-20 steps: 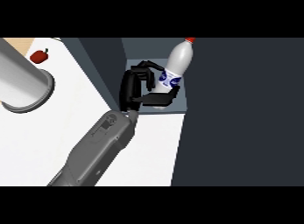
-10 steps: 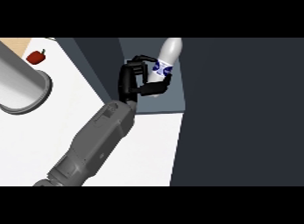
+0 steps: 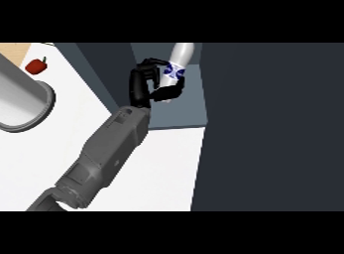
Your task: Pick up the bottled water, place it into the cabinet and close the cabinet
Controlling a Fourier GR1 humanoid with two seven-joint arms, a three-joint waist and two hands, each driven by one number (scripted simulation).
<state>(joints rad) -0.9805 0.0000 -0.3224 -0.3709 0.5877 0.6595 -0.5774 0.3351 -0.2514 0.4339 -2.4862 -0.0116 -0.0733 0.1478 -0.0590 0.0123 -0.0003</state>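
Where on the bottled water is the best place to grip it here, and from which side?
Around the labelled middle of the bottled water, coming from its left. The body is a slim cylinder, so fingers and thumb can wrap it. The robot hand already grips there; its far side faces the dark cabinet wall.

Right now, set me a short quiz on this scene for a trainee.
1. True or false: the bottled water lies flat on the white counter.
2. Which small thing sits at the view's upper left? A: a small red object. B: a plate. C: a spoon.
3. Fill in: the hand has its fingers curled round the ____.

Key: 1 false, the hand holds it up at the cabinet; 2 A; 3 bottled water.
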